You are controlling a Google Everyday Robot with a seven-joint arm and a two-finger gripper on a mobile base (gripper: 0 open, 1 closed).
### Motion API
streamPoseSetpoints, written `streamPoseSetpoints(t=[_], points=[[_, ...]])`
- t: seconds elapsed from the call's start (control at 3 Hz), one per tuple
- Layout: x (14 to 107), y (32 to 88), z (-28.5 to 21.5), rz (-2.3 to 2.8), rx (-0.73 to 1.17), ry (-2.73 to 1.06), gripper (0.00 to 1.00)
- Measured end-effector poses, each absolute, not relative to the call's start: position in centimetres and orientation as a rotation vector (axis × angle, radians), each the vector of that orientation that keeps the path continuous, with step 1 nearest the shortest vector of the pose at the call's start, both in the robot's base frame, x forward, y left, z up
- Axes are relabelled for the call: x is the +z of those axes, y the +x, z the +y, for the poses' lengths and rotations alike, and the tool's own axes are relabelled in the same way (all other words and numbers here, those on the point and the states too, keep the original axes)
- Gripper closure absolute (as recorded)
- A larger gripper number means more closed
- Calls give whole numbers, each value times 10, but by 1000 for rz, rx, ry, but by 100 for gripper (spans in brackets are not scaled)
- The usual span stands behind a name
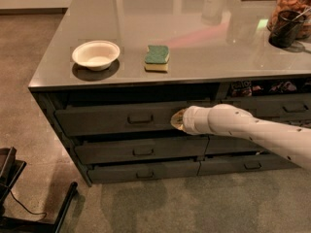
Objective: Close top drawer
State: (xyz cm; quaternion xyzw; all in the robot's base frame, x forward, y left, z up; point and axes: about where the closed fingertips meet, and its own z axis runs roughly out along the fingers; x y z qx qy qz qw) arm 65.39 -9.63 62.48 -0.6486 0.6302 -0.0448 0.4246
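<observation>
The top drawer (107, 118) is a wide dark grey front with a small central bar handle (140, 118), uppermost of three like fronts under the grey counter. It stands only a little proud of the cabinet, with a narrow dark gap above it. My gripper (176, 120), at the end of the white arm (243, 130) coming from the right, is against the drawer front, right of the handle. Its tips show at the arm's end.
On the counter (204, 47) sit a white bowl (95, 55) and a green-and-yellow sponge (157, 58). A dark cup (284, 28) and a jar stand at the back right. Narrower drawers (286, 106) lie to the right. A black frame (19, 198) stands on the floor at the left.
</observation>
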Motion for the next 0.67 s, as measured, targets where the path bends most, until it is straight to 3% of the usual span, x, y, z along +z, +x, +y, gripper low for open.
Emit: streamPoseSetpoints(t=[0.67], points=[[639, 615, -100, 1664, 11, -1715, 100]])
